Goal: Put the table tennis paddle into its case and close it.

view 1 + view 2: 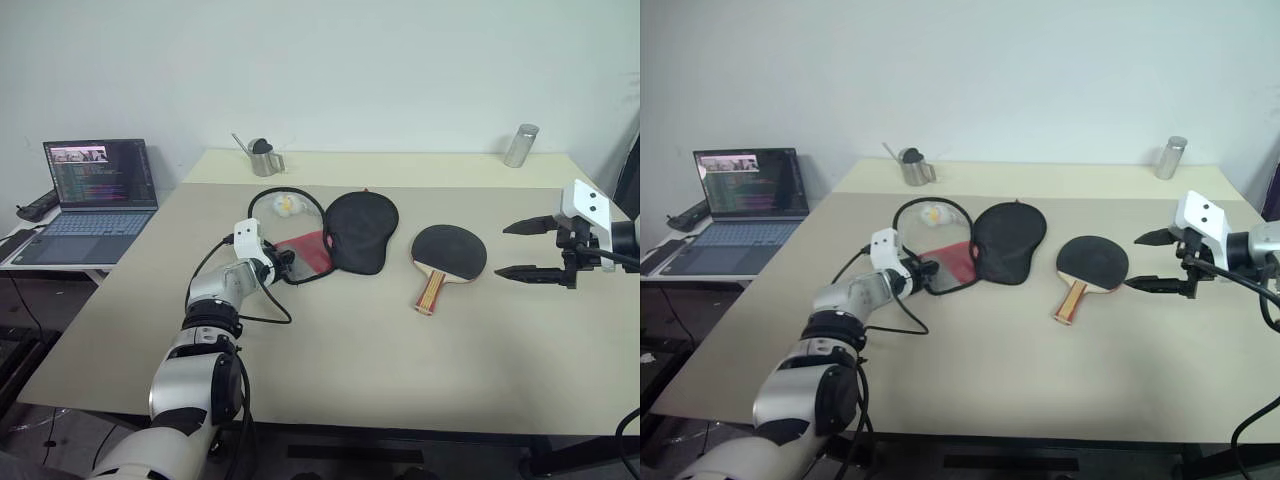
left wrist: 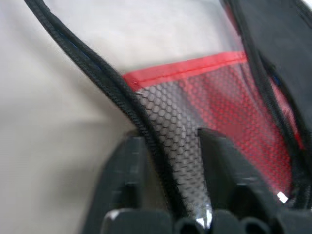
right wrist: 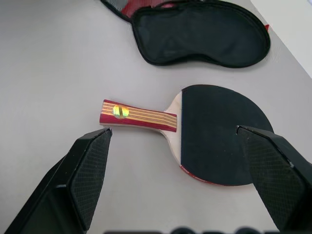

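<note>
Overhead, beige table (image 1: 330,370), laptop (image 1: 95,195) alongside, white wall (image 1: 350,70).

left gripper (image 2: 170,161) fingers astride case (image 2: 214,97) edge (zipper) – mesh

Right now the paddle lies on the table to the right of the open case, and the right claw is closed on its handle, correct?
Not quite. The right claw is open and apart from the paddle, as the right wrist view shows. The paddle does lie on the table right of the open case.
</note>
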You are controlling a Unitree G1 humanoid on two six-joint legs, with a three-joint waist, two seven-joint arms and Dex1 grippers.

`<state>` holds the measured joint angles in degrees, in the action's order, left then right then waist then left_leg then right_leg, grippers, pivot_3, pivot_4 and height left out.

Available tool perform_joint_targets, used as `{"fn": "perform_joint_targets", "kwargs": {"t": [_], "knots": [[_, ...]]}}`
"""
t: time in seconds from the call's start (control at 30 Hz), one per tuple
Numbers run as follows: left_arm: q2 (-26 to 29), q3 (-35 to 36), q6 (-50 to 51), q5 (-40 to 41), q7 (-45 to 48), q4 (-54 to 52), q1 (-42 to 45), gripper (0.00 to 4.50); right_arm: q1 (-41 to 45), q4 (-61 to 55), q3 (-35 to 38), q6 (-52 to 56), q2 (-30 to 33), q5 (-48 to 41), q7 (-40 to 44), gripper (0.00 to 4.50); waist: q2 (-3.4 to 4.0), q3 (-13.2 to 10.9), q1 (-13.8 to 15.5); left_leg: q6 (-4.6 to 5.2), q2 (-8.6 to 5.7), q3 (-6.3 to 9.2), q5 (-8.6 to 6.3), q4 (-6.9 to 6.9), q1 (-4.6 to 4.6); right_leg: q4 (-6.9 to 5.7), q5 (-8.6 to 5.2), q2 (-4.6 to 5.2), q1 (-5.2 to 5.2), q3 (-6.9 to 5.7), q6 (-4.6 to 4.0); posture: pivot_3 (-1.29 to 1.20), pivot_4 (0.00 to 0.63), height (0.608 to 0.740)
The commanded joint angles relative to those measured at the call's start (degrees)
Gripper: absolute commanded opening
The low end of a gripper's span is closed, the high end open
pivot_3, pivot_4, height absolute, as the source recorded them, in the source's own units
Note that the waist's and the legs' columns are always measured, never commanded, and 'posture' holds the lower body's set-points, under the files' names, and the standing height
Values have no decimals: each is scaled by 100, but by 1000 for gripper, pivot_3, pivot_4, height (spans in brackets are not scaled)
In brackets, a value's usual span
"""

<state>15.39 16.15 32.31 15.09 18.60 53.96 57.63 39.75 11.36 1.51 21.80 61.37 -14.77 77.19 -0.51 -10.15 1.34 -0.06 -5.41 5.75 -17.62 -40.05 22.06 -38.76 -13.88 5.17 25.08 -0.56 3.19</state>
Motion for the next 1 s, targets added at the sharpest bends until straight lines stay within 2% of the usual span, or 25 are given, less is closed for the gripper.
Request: {"fn": "perform_joint_targets", "kwargs": {"t": [0.03,0.07,0.37,0.8,1.0], "knots": [[-46,-134,-91,-6,223,-44,235,222,29,-201,300,-7,154,-122,-41,4500,0,0,-6,0,1,-1,0,0,0,0,0,0,0,0,0,0,150,740],[-58,-227,-104,-54,308,-72,242,57,29,-204,308,-10,154,-121,-46,4500,-1,0,-6,0,1,-1,0,0,0,0,0,0,1,0,0,0,150,740],[100,-779,-44,-246,1176,-208,277,57,-29,-246,386,-20,161,-111,-103,4500,-1,-1,-12,0,1,-3,0,2,1,0,0,-1,2,1,0,0,150,740],[881,-1110,-162,-517,1986,-28,140,57,-416,-543,684,118,316,-218,-202,4500,-6,-3,-81,0,2,-4,0,3,2,0,0,-2,5,3,0,0,150,740],[689,-1214,-95,-560,2021,-101,138,57,-495,-641,706,198,376,-281,-256,4500,-8,-5,-112,1,1,-3,0,2,2,0,0,-2,4,2,0,0,150,740]]}}
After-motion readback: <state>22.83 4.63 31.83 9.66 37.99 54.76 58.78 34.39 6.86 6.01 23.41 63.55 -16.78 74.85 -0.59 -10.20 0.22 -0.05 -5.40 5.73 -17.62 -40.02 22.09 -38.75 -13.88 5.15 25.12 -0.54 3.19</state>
